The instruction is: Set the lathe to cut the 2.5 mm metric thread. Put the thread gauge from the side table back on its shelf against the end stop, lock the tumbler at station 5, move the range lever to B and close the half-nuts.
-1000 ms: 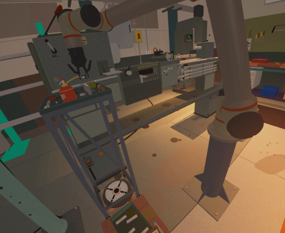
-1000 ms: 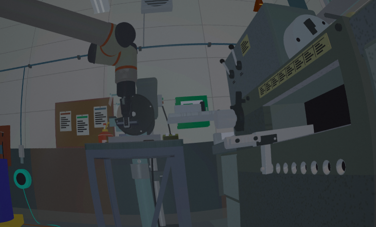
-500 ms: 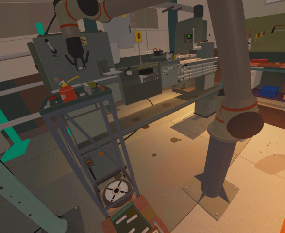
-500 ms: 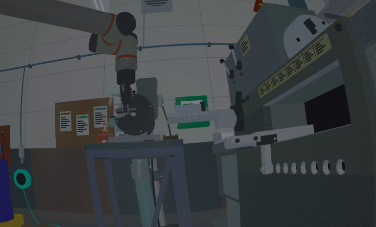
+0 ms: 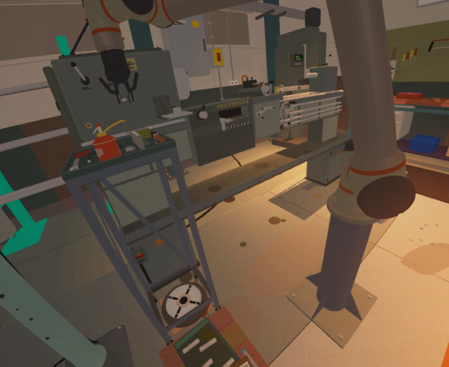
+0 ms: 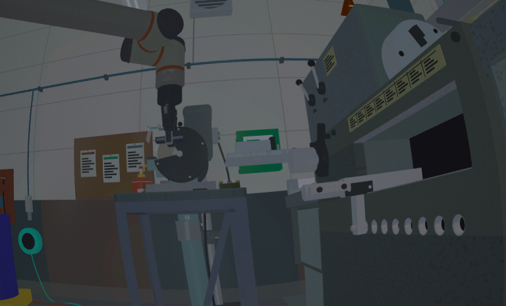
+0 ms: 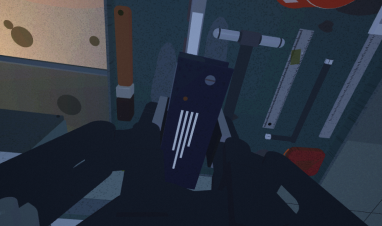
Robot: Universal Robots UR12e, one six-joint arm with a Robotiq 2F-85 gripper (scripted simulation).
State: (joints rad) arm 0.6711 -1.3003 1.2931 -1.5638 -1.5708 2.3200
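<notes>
I hold the thread gauge (image 7: 194, 113), a dark blue flat case with white stripes and a screw, closed in my gripper (image 5: 124, 98) (image 6: 169, 138) (image 7: 191, 133), lifted well above the side table (image 5: 117, 152). The lathe headstock (image 5: 110, 91) stands right behind me. Its shelf (image 6: 354, 183) juts from the gearbox front, with the tumbler (image 6: 356, 213) hanging at the left of the row of station holes (image 6: 421, 225). Lever knobs (image 6: 309, 84) sit on the headstock face.
The side table tray below holds a red oil can (image 5: 105, 144), a brush (image 7: 124, 63), a T-handle key (image 7: 248, 40), steel rules (image 7: 287, 77) and a hex key (image 7: 307, 105). The arm's column (image 5: 359, 158) stands on the floor to the right.
</notes>
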